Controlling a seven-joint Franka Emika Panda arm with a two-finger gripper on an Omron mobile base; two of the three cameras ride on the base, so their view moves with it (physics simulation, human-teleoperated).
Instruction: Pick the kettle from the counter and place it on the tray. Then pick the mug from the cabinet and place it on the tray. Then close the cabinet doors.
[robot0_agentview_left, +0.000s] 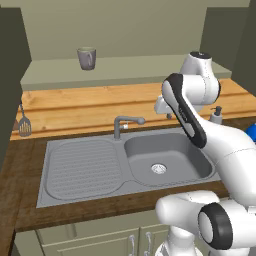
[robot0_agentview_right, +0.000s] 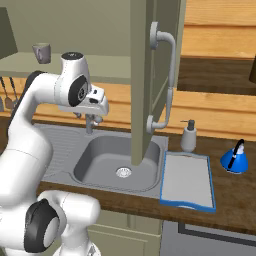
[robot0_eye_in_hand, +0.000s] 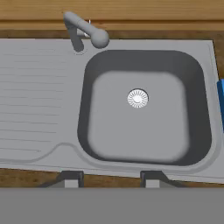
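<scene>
Sink basin (robot0_eye_in_hand: 140, 109) lies under the empty, half-parted hand (robot0_eye_in_hand: 111, 177); swinging toward the kettle (robot0_agentview_right: 234, 160) beyond the tray (robot0_agentview_right: 187, 179) risks clipping the open cabinet door (robot0_agentview_right: 150, 75)

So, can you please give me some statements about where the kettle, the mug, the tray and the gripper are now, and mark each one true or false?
1. The kettle already stands on the tray. False: it stands on the counter, to the right of the tray, and the tray carries nothing.
2. The mug is on the shelf inside the cabinet. True.
3. The gripper hangs above the sink with nothing between its fingers. True.
4. The cabinet doors are shut. False: they stand open, one of them swung out in front of the sink.
5. The soap bottle lies in the sink basin. False: it stands upright on the counter, behind the tray.
</scene>
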